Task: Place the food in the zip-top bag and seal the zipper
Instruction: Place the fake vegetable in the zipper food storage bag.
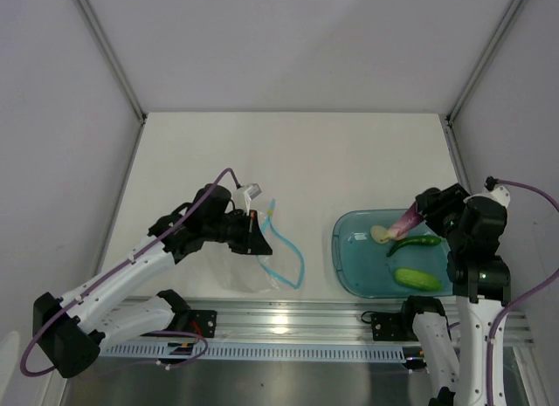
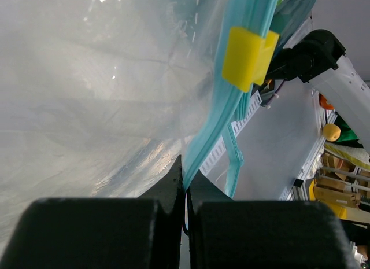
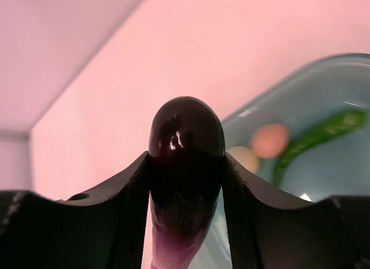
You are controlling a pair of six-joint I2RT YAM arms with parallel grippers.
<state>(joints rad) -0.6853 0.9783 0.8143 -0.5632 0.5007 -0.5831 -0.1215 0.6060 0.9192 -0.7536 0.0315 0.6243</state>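
Observation:
My left gripper [image 1: 259,234] [image 2: 186,177] is shut on the light blue zipper [image 2: 215,133] edge of the clear zip-top bag [image 1: 251,268] [image 2: 87,95], holding its mouth up off the table. A yellow slider [image 2: 248,58] sits on the zipper [image 1: 293,258]. My right gripper [image 1: 418,216] [image 3: 186,168] is shut on the dark purple eggplant [image 1: 403,223] [image 3: 186,130], lifted over the tray. In the tray lie the cream egg [image 1: 380,234] [image 3: 243,158], the pink egg [image 3: 270,140], the dark green pepper [image 1: 417,243] [image 3: 318,136] and the light green cucumber [image 1: 417,278].
The translucent teal tray [image 1: 349,271] stands at the near right of the white table. A metal rail [image 1: 288,319] runs along the near edge. White walls close in the left, right and back.

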